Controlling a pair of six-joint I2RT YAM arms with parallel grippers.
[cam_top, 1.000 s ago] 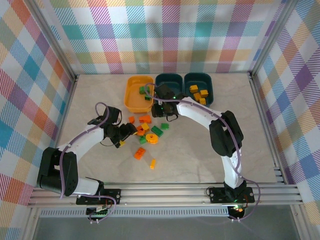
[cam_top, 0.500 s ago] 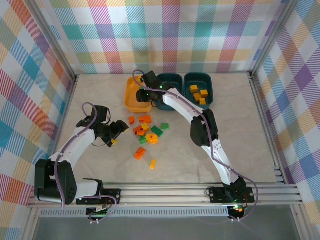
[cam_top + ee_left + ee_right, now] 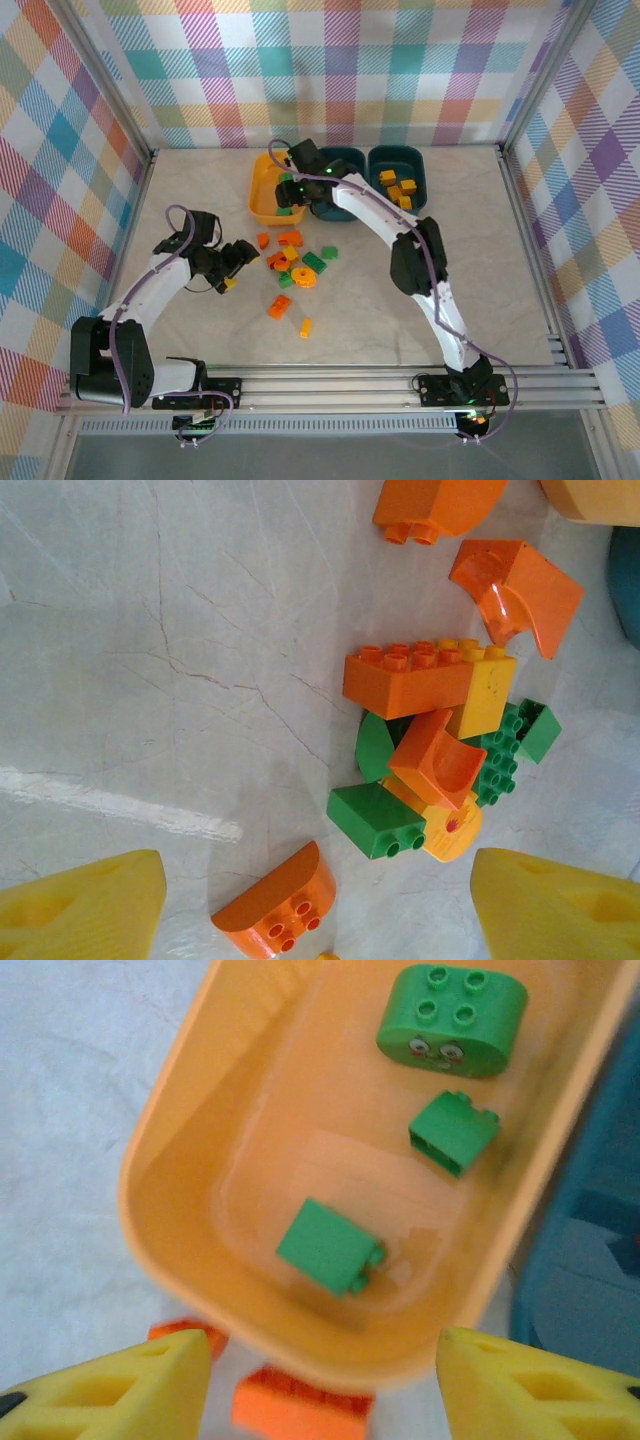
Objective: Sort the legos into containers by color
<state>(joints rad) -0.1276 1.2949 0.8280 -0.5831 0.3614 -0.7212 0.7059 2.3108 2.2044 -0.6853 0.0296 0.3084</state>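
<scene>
Now the right hand (image 3: 320,1380) hangs spread over the orange tub (image 3: 170,1230) — three green bricks (image 3: 328,1246) inside — left hand (image 3: 315,905) spread to the left of the pile (image 3: 430,680) at the counter's (image 3: 150,630) middle.

This is a robot test cell in a lab. A silver aluminium-profile frame (image 3: 330,385) boxes in a pale marble-look counter (image 3: 480,260). Pastel checked cloth walls (image 3: 330,70) screen the far, left and right sides. A white-and-black left robot arm (image 3: 160,280) and its twin right robot arm (image 3: 365,210), trailing looped cables, are bolted to the near rail. Small green, orange and yellow plastic toy bricks (image 3: 313,262) lie on the counter.
</scene>
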